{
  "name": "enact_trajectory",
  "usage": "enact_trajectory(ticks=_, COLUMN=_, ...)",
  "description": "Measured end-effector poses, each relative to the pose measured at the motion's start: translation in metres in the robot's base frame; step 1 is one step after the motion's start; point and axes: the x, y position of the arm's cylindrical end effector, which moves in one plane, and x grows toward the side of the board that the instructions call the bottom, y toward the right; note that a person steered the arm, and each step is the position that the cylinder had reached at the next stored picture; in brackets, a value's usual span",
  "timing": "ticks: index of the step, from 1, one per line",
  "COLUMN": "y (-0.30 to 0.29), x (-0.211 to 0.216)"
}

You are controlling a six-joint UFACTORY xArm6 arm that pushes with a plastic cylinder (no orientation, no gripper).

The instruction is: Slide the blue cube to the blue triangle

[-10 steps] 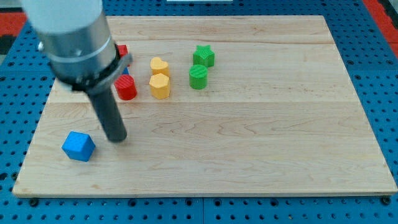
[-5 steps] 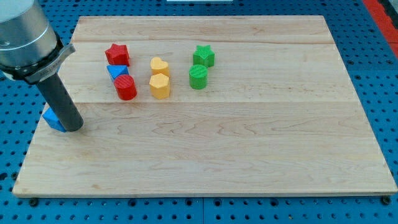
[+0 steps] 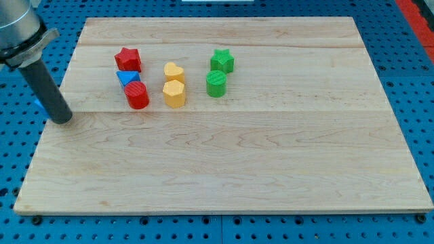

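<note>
Camera view, the only one here, is looking down on a wooden board (image 3: 271,156) lying on a blue pegboard surface (image 3: 413,81). My tip (image 3: 63,120) is resting at the board's left edge, roughly halfway down, at the end of the dark rod that is slanting up toward the view's top left into the grey arm housing. There is no claw on this arm, so nothing is opening, closing or gripping.

The blue cube (image 3: 40,104) is barely showing: only a thin sliver of blue is peeking out on the left side of the rod, off the board's edge, so its shape cannot be made out from here (the rod is covering nearly all of it). My tip is sitting just beside that sliver, to its lower right.

The blue triangle (image 3: 126,77) is lying well apart from the tip, toward the view's upper middle-left. It is wedged between the red star (image 3: 127,58) above it and the red cylinder (image 3: 137,95) just below, touching or nearly touching both.

To their right, a yellow heart (image 3: 174,71) is sitting right above a second yellow block (image 3: 174,93). Further right, a green star (image 3: 222,60) is standing above a green cylinder (image 3: 216,83).
</note>
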Motion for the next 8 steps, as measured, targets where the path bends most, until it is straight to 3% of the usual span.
enact_trajectory(ticks=1, y=-0.016, x=0.035)
enact_trajectory(ticks=3, y=-0.046, x=-0.031)
enact_trajectory(ticks=4, y=-0.03, x=-0.038)
enact_trajectory(ticks=6, y=-0.007, x=-0.104)
enact_trajectory(ticks=8, y=0.038, x=-0.106)
